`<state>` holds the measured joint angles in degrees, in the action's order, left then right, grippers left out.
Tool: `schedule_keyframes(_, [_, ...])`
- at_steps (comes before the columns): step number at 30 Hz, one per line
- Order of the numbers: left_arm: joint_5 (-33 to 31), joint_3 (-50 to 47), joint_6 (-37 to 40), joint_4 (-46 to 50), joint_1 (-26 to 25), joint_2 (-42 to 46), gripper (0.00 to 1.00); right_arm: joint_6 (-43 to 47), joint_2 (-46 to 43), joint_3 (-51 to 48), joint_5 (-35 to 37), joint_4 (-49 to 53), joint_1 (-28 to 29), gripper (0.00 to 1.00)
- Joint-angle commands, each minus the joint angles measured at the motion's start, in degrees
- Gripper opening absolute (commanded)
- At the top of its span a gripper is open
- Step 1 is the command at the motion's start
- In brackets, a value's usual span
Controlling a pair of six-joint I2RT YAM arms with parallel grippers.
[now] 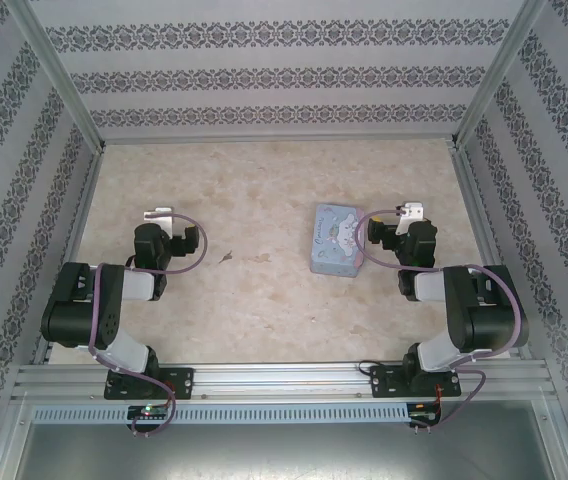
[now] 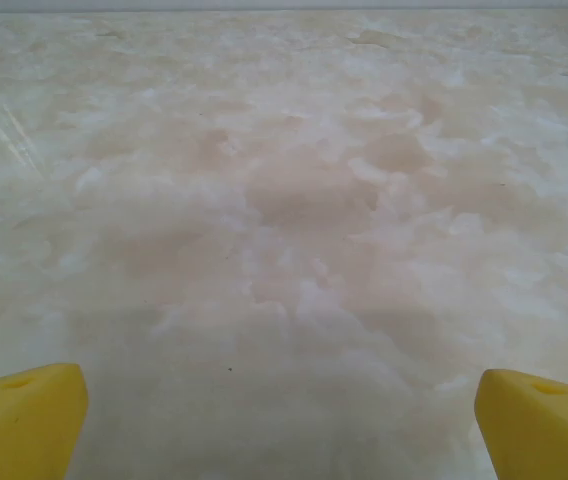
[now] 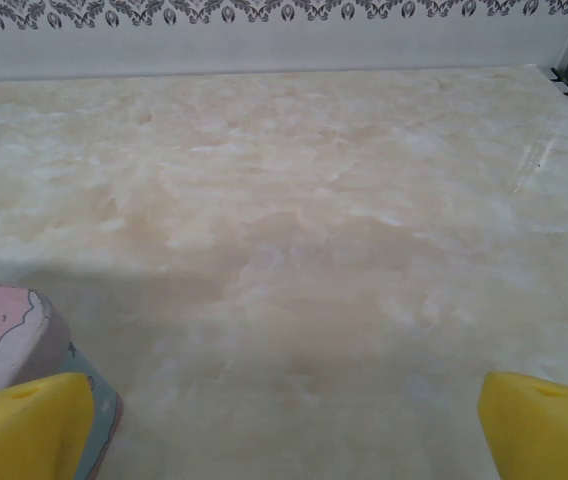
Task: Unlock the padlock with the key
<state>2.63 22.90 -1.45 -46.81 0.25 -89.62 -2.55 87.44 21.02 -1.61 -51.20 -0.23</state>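
Observation:
My left gripper (image 1: 160, 215) rests low over the marbled table at the left; in the left wrist view its yellow fingertips (image 2: 24, 420) stand wide apart, and the left gripper (image 2: 282, 430) holds nothing. My right gripper (image 1: 411, 211) sits just right of a light-blue cartoon-printed tin box (image 1: 336, 240). It is also open, and the right gripper (image 3: 284, 430) has only bare table between its fingers. The tin's corner (image 3: 14, 335) shows by its left fingertip. A tiny dark object (image 1: 226, 258) lies between the arms, too small to identify. The padlock is hidden or out of view.
Patterned walls with metal posts (image 1: 64, 90) enclose the table on three sides. An aluminium rail (image 1: 284, 378) carries both arm bases at the near edge. Bare tabletop (image 1: 264, 180) stretches toward the back wall.

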Motion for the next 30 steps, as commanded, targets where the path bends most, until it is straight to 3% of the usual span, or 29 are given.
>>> schedule_keyframes(1, [0.74,1.27,1.05,0.26,0.72,0.24,1.00,1.12,-0.69,0.96,-1.47,-0.82,-0.01,0.98])
schedule_keyframes(21, [1.56,1.21,1.24,0.21,0.76,0.48,0.99,-0.07,-0.85,0.83,-0.40,-1.10,-0.56,0.98])
schedule_keyframes(27, [-1.08,6.39,0.24,13.73,0.72,5.72,1.00,-3.11,-11.16,1.40,5.99,7.99,-0.99,0.98])
schedule_keyframes(30, [-1.57,10.72,-0.69,23.17,0.72,7.43,1.00,-9.74,-17.91,4.64,8.57,21.03,-1.59,0.98])
